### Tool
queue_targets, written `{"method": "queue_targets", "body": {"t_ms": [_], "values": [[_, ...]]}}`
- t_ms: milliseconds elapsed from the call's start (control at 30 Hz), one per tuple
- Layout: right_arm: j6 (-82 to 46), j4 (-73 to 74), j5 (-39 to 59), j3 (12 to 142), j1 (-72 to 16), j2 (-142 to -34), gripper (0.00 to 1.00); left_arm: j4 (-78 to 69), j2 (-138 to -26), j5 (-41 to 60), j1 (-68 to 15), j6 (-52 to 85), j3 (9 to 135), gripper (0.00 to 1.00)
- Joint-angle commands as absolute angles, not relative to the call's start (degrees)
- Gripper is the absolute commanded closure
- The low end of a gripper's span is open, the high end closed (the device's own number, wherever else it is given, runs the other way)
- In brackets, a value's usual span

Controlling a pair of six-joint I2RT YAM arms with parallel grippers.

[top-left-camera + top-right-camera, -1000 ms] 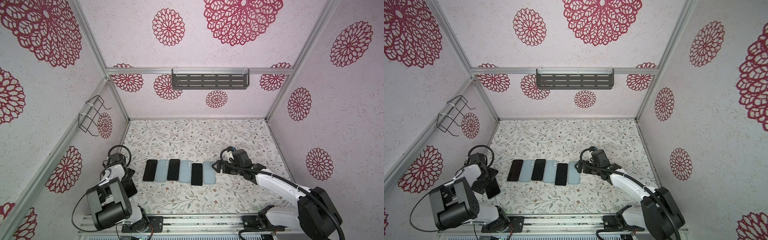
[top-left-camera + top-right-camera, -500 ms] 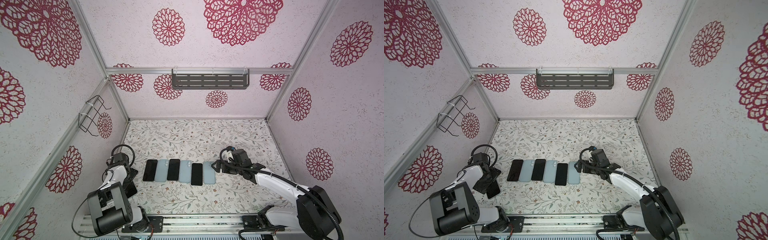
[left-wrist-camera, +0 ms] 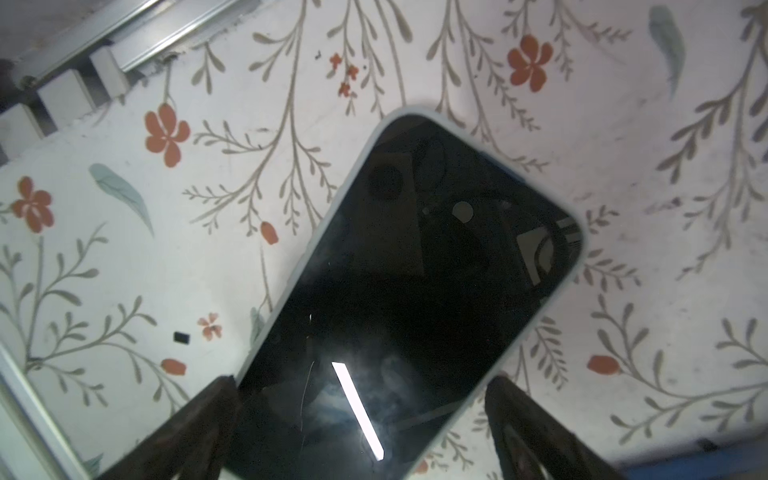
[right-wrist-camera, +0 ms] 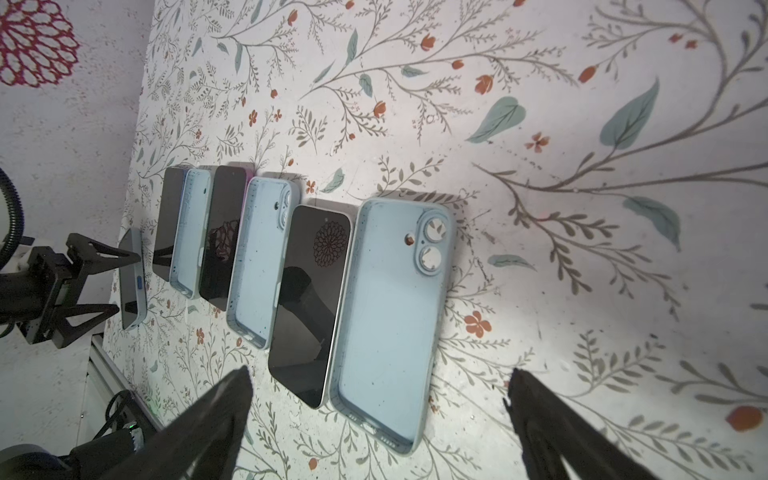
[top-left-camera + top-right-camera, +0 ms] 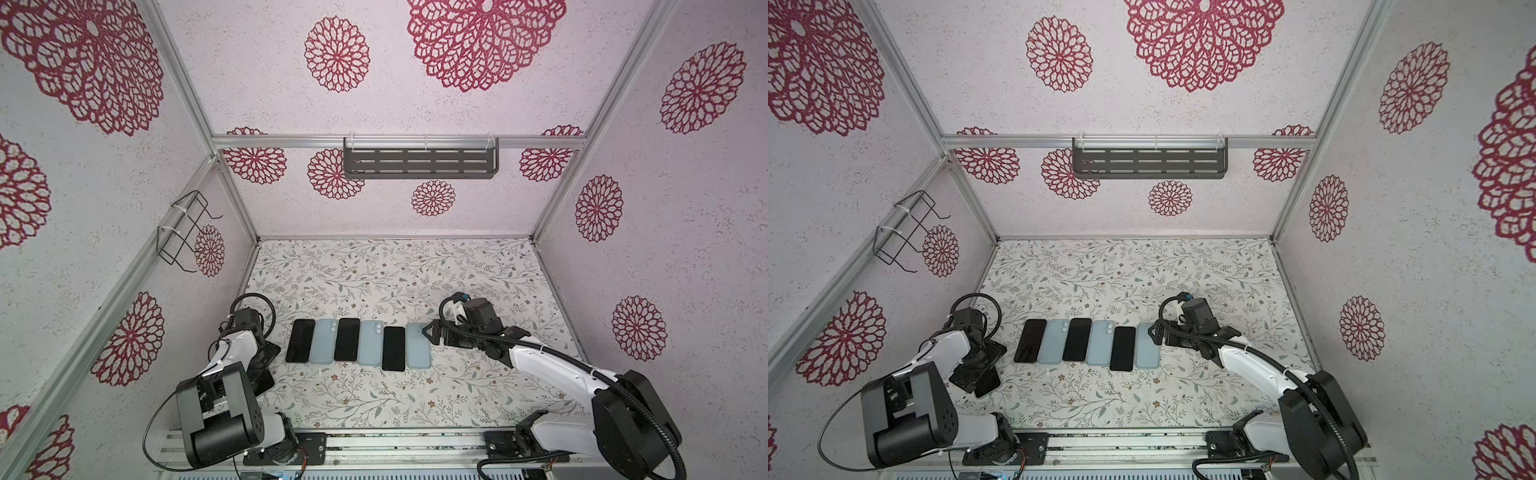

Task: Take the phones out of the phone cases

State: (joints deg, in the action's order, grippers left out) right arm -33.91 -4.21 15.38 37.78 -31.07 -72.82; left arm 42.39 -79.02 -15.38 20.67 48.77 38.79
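Fingers on both arms stand spread wide and hold nothing. The left fingers flank one end of the cased phone, which lies screen up on the floral desk, with its pale blue case showing as a thin rim around the dark glass. Whether either fingertip touches that rim I cannot tell. This phone sits at the desk's left edge, close to the left wall and the front rail. In both top views the left arm's own body covers most of it.

The right fingers hang open at the right end of a tight row of six items in the middle of the desk: three bare phones, screens up, alternating with three empty cases, hollow side up. The rightmost case lies just under and between these fingers, with a bare phone touching its side. The row lies between the two arms, apart from the cased phone.

A grey shelf hangs on the back wall and a wire basket on the left wall, both well clear of the desk.
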Motion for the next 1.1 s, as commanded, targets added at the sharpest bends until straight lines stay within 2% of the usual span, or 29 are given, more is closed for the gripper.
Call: {"method": "queue_targets", "body": {"t_ms": [0, 300, 733, 1067], "values": [[-32.75, -2.90, 16.47, 40.14, -31.23, -73.26, 0.01, 44.15, -79.26, -18.14, 20.21, 50.07, 40.02, 0.03], [-32.18, -3.65, 16.61, 39.93, -31.22, -72.58, 0.01, 44.40, -81.22, -18.13, 20.44, 50.71, 40.17, 0.03], [-31.81, -4.13, 16.34, 39.55, -31.20, -72.08, 0.01, 47.93, -77.14, -22.24, 21.35, 53.33, 40.19, 0.03], [-31.37, -4.39, 16.29, 39.37, -31.20, -71.55, 0.01, 44.97, -78.21, -18.97, 22.15, 51.49, 39.30, 0.03]]}}
